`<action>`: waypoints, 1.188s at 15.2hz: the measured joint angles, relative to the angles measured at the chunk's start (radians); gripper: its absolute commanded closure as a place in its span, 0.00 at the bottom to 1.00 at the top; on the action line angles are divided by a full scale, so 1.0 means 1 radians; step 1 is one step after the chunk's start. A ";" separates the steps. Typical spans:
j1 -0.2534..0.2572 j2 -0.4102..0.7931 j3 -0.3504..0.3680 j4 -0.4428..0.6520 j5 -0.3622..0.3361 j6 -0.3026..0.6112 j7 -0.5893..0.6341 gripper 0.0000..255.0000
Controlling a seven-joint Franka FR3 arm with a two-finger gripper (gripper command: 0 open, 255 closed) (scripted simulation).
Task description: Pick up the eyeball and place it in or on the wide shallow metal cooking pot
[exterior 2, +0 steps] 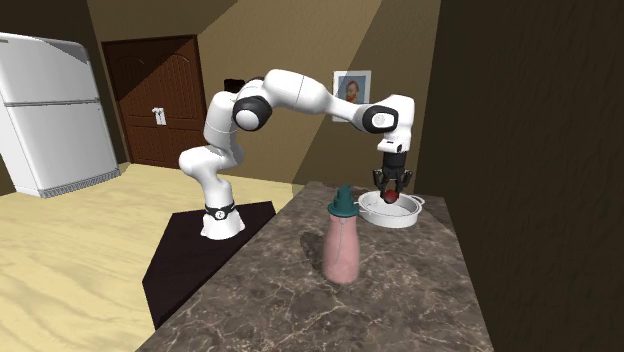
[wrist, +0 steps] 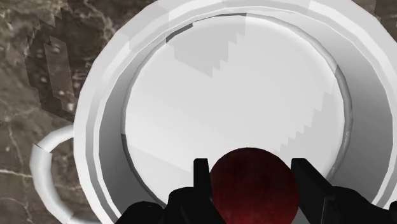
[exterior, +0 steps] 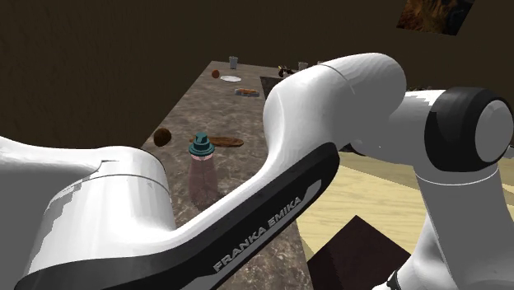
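The gripper (wrist: 250, 170) is clamped on the eyeball (wrist: 254, 189), a dark red sphere pinched between the two black fingers (wrist: 201, 172) so that it cannot roll or drop. In the second exterior view the gripper (exterior 2: 391, 186) points straight down with the eyeball (exterior 2: 390, 194) at its tip. It hangs over the pot (wrist: 111, 95), a little above the rim and touching nothing. I judge this puts the eyeball where a release would land it inside the pot and not on the desk (wrist: 19, 38); it is in the air, not yet placed. The pot is drawn plain white, wide and shallow, with a loop handle (wrist: 39, 168) at its side. Its flat floor is bare, with nothing in it. The pot (exterior 2: 398, 221) sits at the far end of the dark marbled desk (exterior 2: 400, 290), close to the wall at the second exterior view's right. Nearer that camera and to the pot's left stands a pinkish bottle (exterior 2: 341, 248) with a teal cap (exterior 2: 342, 203). It is upright, apart from the pot and, by my reading, out of the way of a straight lowering.
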 measured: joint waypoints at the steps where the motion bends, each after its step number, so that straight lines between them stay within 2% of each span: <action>1: 0.000 0.000 0.000 0.000 0.000 0.000 0.000 1.00; 2: 0.000 0.000 0.000 0.000 0.000 0.000 0.000 0.00; 8: 0.000 0.000 0.000 0.000 0.000 0.000 0.000 0.00; 13: 0.019 -0.020 0.013 0.089 0.021 -0.096 -0.019 0.00; 18: 0.020 -0.023 0.015 0.098 0.024 -0.109 -0.022 0.00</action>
